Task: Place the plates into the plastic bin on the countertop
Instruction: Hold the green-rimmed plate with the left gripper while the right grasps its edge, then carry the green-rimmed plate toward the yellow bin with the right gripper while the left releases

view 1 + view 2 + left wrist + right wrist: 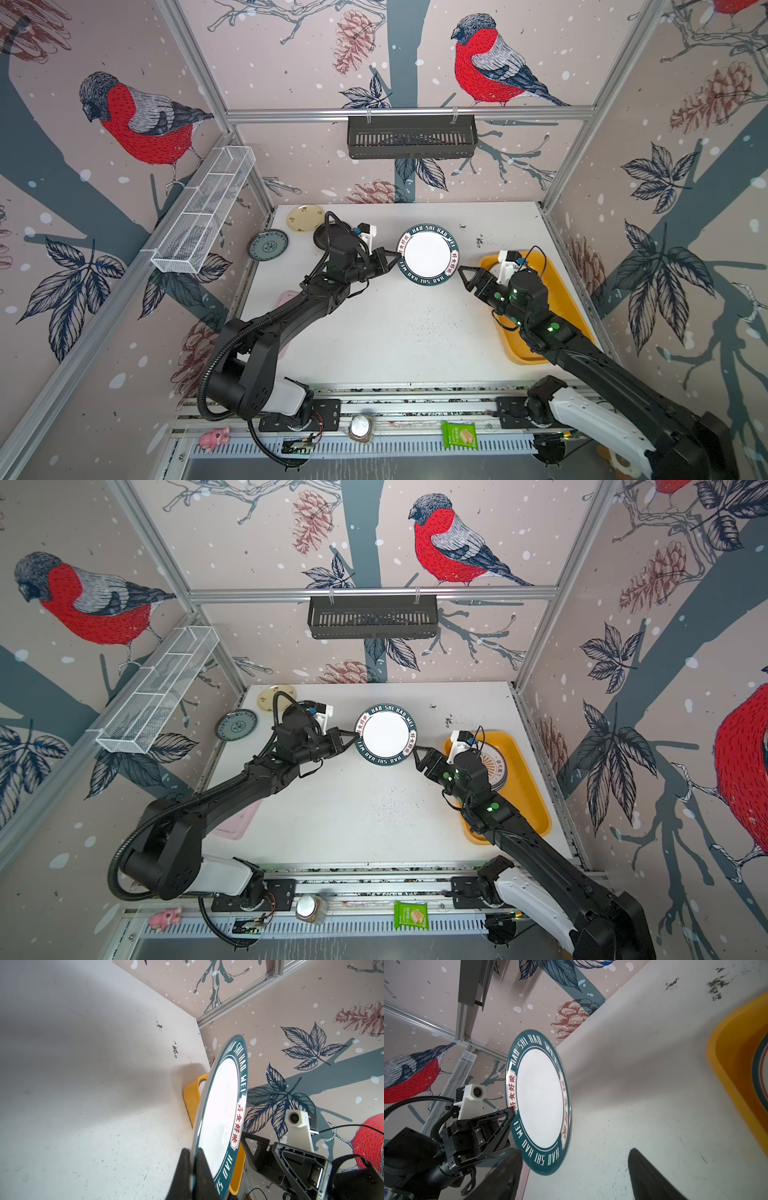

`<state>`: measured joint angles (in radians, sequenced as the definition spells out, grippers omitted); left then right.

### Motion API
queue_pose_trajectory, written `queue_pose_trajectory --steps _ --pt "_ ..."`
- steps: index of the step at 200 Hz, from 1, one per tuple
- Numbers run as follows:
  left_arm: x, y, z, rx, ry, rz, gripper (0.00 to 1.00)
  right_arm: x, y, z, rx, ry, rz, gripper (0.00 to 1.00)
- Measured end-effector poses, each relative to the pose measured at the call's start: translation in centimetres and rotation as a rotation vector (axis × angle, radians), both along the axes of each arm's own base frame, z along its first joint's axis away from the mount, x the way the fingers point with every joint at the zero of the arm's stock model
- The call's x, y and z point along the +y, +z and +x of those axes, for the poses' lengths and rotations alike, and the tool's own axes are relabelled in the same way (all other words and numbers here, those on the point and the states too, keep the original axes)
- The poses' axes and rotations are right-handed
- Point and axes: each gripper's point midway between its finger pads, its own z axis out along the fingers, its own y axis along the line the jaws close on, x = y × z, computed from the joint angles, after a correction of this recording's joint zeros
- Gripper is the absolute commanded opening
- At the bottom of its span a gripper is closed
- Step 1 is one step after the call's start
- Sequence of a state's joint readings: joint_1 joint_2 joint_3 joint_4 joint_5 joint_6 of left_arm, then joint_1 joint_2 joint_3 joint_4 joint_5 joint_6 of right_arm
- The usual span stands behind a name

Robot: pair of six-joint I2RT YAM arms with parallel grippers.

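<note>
A white plate with a dark-green lettered rim (427,259) (385,742) (220,1109) (539,1101) hangs above the middle of the countertop (395,340). My left gripper (392,259) (352,739) (193,1150) is shut on its left rim. My right gripper (463,277) (417,757) (575,1152) stands open at the plate's right rim, jaws apart and not closed on it. The mustard-yellow bin (573,316) (528,796) (726,1059) lies at the right, with a stacked plate (496,764) partly hidden by the right arm. At the back left lie a cream-yellow plate (305,218), a blue-grey patterned plate (268,245) and a black plate (322,235).
A black slotted basket (411,137) hangs on the back rail. A white wire basket (208,208) hangs on the left wall. A pink object (286,299) shows under the left arm. On the front rail sit a green snack packet (459,434), a jar (360,428) and a pink toy (214,436).
</note>
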<state>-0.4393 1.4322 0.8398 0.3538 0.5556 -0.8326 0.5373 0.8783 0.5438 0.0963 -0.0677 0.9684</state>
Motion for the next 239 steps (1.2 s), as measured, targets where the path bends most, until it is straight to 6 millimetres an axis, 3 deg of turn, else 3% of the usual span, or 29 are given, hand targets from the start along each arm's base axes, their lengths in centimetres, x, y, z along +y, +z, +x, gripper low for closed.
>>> queue_pose_trajectory --steps 36,112,195,211,229,239 --pt "-1.0 -0.5 -0.8 0.016 -0.04 -0.001 0.0 0.5 -1.2 0.2 0.037 0.01 -0.023 0.53" --pt "-1.4 -0.3 -1.2 0.013 -0.058 -0.009 0.0 1.1 -1.7 1.1 0.042 0.007 -0.026 0.2" --pt "-1.5 -0.4 -1.0 0.032 -0.052 -0.013 0.0 1.4 -0.3 2.1 -0.005 0.004 0.015 0.03" --pt "-1.5 -0.4 -0.8 0.033 -0.044 -0.011 0.1 1.4 -0.4 2.3 -0.002 0.002 0.021 0.02" --pt "-1.5 0.0 -0.7 0.015 -0.047 -0.007 0.46 1.3 -0.3 2.5 0.003 0.005 0.036 0.02" --pt "-1.7 0.5 -0.7 -0.001 -0.057 -0.01 0.6 1.2 -0.4 2.6 0.005 0.002 0.037 0.01"
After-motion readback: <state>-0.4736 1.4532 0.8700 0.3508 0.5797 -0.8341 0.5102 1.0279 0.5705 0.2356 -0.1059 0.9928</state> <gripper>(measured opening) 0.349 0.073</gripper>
